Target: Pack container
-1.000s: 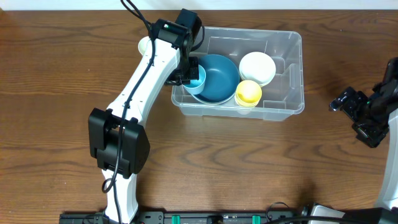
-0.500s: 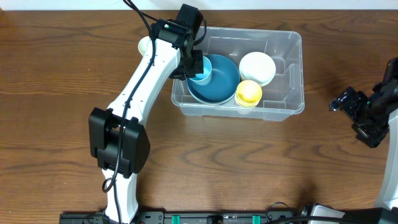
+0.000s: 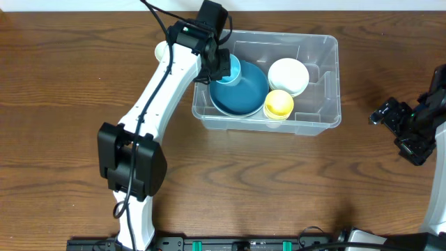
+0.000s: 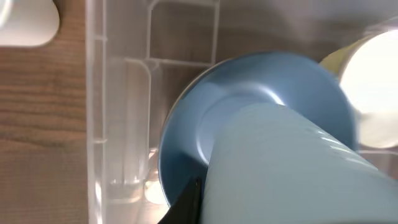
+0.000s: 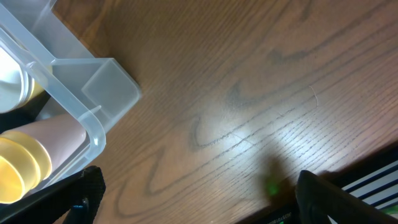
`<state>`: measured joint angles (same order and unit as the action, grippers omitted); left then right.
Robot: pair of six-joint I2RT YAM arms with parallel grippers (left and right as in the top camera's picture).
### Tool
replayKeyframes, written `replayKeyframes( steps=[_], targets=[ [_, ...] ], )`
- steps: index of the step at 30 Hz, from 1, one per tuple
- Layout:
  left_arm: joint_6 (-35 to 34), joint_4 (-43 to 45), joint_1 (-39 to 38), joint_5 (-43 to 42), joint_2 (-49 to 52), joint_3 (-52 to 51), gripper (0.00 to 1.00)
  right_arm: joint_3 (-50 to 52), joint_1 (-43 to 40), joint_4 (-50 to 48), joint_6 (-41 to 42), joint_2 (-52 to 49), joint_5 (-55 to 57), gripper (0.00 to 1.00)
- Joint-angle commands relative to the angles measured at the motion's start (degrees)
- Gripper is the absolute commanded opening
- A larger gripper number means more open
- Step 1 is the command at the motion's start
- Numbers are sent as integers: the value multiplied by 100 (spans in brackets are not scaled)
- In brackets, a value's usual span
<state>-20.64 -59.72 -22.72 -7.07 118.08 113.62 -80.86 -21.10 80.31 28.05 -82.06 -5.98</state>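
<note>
Left gripper [image 3: 221, 67] clamped on a light blue cup [image 3: 233, 69], over the blue bowl [image 3: 249, 92] inside the container [image 3: 326, 43]. Container sits mid-table [image 3: 70, 104], far side. Right gripper [image 5: 199, 199] spread wide, empty, right of container.

Robot lab or test bench, not a home. Two robot arms, both white and black, stand at a bare wood-grain surface [image 3: 63, 84]. Loose black cable [image 3: 155, 15] runs off the far edge. A black rail [image 3: 237, 245] with green fittings lines the near edge. The only props are plastic tableware: blue bowl, white bowl, light blue cup [image 3: 231, 70], yellow cup [image 3: 279, 104] and white cup, at a clear container [image 3: 333, 84].
</note>
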Motion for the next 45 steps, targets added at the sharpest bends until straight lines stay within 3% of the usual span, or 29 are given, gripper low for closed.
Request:
replayKeyframes(
  steps=[1, 15, 34, 45],
  targets=[
    [109, 35, -9, -2, -756, 129, 6, 0, -31, 4, 61, 63, -7, 99],
    [380, -114, -431, -2, -1930, 127, 6, 0, -31, 4, 61, 63, -4, 99],
    [1121, -177, -1823, 20, -1980, 127, 6, 0, -31, 4, 61, 63, -7, 99],
    [1211, -754, -1950, 17, -1971, 125, 6, 0, -31, 4, 59, 63, -7, 99]
  ],
)
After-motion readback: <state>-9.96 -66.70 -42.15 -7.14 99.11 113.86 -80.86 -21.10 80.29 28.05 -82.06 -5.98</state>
